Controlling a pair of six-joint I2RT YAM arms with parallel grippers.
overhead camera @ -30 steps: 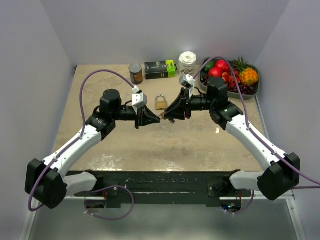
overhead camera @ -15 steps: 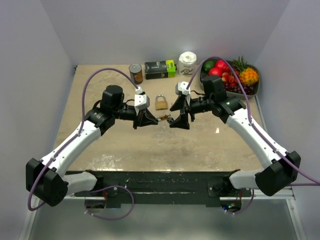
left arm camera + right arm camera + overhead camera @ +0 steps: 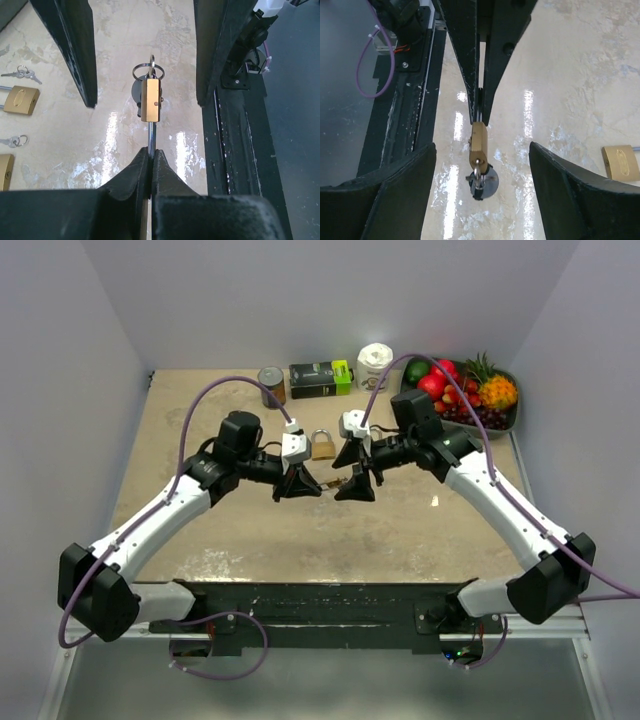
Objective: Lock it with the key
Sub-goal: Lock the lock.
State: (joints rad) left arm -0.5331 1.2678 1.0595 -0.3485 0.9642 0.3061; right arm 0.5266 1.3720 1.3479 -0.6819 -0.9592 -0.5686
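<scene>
light: bright, even, from overhead
glare: white streaks on the table
focus: near jaws slightly soft

A loose brass padlock with a steel shackle lies mid-way across the beige stone-look table. Behind that padlock stands the dark rectangular carton. The round tin can is behind-left and the white cylindrical tub behind-right. Farther right sits the grey bowl of fruit. Just before the padlock hangs a second small brass padlock, with the left gripper on its left and the right gripper on its right.

1 padlock between left fingers, 2 padlocks off to one side of them, 2 loose key rings, 1 can, 1 box
</scene>
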